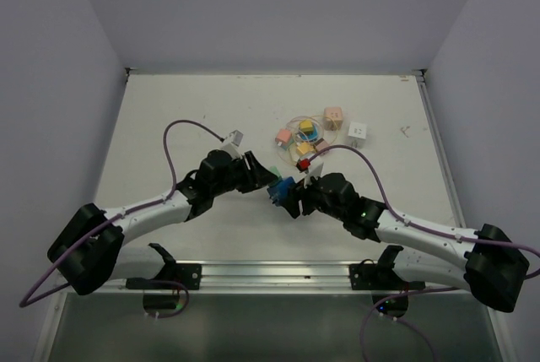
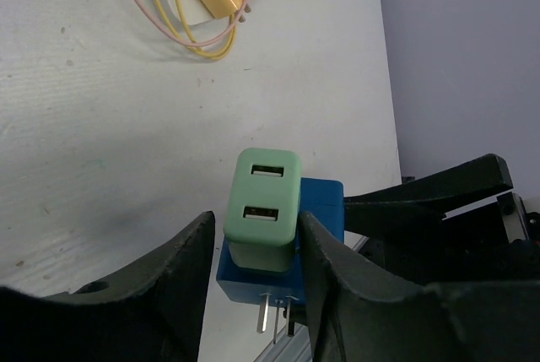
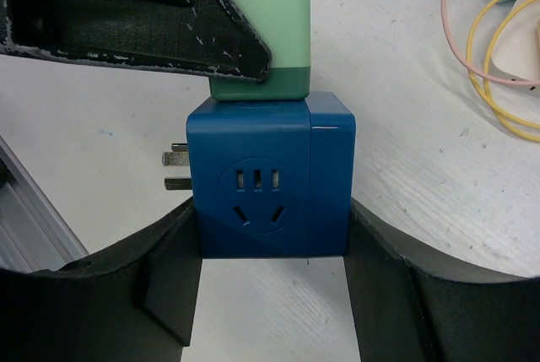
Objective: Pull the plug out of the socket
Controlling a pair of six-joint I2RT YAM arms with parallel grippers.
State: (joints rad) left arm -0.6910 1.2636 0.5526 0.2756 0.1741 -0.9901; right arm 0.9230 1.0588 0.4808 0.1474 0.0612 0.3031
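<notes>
A blue cube socket (image 3: 270,185) sits low over the table with a mint-green USB plug (image 3: 263,37) seated in its far face. My right gripper (image 3: 274,227) is shut on the socket, one finger against each side; its metal prongs (image 3: 175,168) stick out to the left. My left gripper (image 2: 256,244) straddles the green plug (image 2: 261,210). Its right finger (image 2: 337,294) touches the plug, and a narrow gap shows by the left finger (image 2: 181,286). In the top view the socket (image 1: 283,189) and plug (image 1: 275,173) lie between the left gripper (image 1: 257,175) and right gripper (image 1: 295,197).
A pile of coloured chargers and looped cables (image 1: 302,138) lies just behind the grippers. A tan cube (image 1: 332,117) and a white adapter (image 1: 358,131) sit further right. A white camera sits on the left arm. A metal rail (image 1: 278,273) runs along the near edge.
</notes>
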